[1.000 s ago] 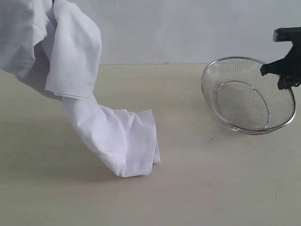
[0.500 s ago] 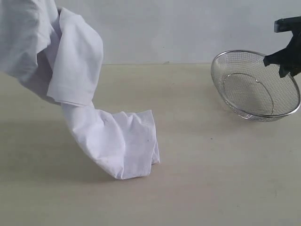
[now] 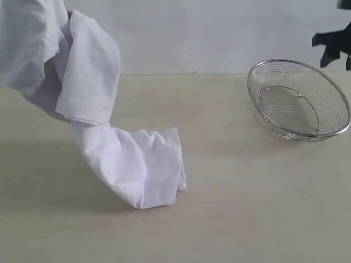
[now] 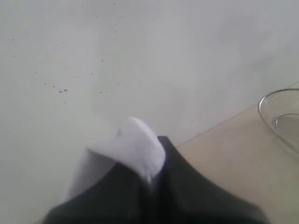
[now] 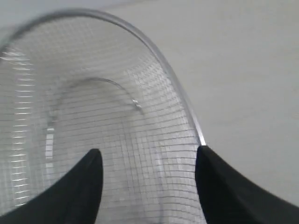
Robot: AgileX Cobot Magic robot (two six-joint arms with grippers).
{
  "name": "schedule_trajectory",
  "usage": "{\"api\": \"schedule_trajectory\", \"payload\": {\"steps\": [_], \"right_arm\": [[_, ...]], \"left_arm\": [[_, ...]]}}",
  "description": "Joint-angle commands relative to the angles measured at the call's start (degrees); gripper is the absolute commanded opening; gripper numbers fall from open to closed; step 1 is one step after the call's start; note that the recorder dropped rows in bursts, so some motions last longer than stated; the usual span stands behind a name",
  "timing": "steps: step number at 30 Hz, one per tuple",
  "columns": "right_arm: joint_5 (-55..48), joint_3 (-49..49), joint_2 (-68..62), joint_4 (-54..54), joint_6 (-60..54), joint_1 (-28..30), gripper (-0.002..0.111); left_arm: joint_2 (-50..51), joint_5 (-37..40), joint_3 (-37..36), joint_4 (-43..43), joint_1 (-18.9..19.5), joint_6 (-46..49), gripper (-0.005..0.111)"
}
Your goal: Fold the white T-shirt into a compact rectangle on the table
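Pale beige table, faintly grained, is filling the lower part of the exterior view beneath a blank off-white wall.

Item: white T-shirt. It is hanging bunched from the upper left of the frame. Its lower end is resting in a crumpled heap on the table, left of centre. No lettering is showing.

Item: left gripper. You are keeping it pinched on a fold of the shirt, and white cloth is bulging out between the dark fingers in the left wrist view. In the exterior view the cloth is hiding it.

Item: right gripper. Its jaws are standing wide and gripping nothing. It is hovering at the upper right edge of the exterior view, above the basket's rim and clear of it.

Item: wire-mesh basket. It is sitting tilted on the table at the right of the frame, well apart from the shirt.

Step in hand, by my reading: you are holding the shirt still while the right gripper lifts away from the basket it has moved aside, and no fold is made yet.

Next move, likewise a judgement: you are needing a second hold. Bring the free right gripper across to a hem or shoulder, so the two arms can spread the shirt flat on the open table before folding.
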State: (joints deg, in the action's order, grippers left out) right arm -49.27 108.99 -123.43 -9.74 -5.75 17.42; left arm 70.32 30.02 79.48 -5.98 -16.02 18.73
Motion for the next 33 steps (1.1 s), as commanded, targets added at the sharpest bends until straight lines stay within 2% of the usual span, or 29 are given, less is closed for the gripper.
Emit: {"api": "schedule_trajectory", "payload": {"steps": [1,5,11,16,20,25,30,33], "right_arm": [[-6.4,-0.7,6.1,-20.5,-11.7,0.0,0.051],[-8.3,-9.4,10.7,-38.9,-23.4,-1.7,0.051],[-4.6,-27.5,17.2,-49.3,-43.8,-9.9,0.051],[-2.3,-36.6,16.9,-64.4,-58.4,-17.0,0.051],[-0.5,-37.7,14.4,-70.1,-63.0,-21.4,0.051],[-0.3,-37.7,9.7,-77.3,-69.3,-27.6,0.051],[3.2,-36.7,5.7,-82.6,-71.3,-30.0,0.051],[1.1,-34.9,3.2,-83.7,-71.3,-30.5,0.051]], "left_arm": [[0.0,0.0,0.0,-0.6,0.1,0.3,0.004],[0.0,1.3,0.0,-0.6,0.1,1.0,0.004],[0.0,4.3,-1.9,-0.7,0.1,2.6,0.004],[-0.1,4.3,-7.6,-5.3,0.1,5.0,0.004],[-1.9,3.1,-11.8,-10.2,0.1,7.8,0.004],[-5.7,3.2,-11.9,-12.8,0.1,10.2,0.004],[-6.9,6.0,-11.9,-12.7,0.1,10.2,0.004],[-7.0,6.4,-11.9,-12.7,0.1,10.2,0.004]]}}
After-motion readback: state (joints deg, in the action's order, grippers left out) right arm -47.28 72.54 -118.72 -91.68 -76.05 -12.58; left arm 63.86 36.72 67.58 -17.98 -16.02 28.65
